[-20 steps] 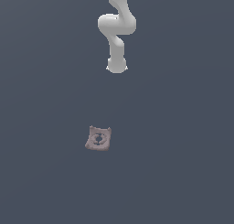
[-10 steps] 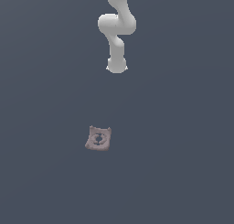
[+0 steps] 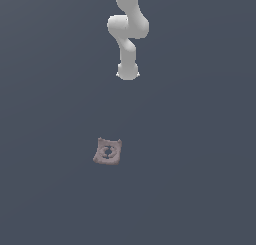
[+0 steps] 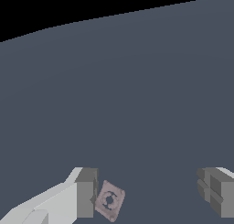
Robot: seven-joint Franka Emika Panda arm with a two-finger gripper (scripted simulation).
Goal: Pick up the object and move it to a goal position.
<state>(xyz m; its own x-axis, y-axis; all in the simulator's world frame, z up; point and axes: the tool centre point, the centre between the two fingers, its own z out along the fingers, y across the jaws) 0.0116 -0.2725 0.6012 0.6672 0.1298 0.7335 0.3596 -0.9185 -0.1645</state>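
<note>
The object (image 3: 107, 151) is a small flat pinkish-brown square piece with rounded corners and a ringed round hole in its centre. It lies flat on the dark grey floor in the exterior view. The white arm (image 3: 128, 29) comes in from the top of that view, and its end (image 3: 127, 71) is well apart from the object; the fingers are hidden there. In the wrist view my gripper (image 4: 148, 194) is open and empty, with one finger (image 4: 85, 195) close beside the object (image 4: 109, 200) and the other finger (image 4: 215, 191) far off it.
A plain dark grey floor (image 3: 200, 164) fills both views. In the wrist view its far edge (image 4: 114, 15) meets a black background.
</note>
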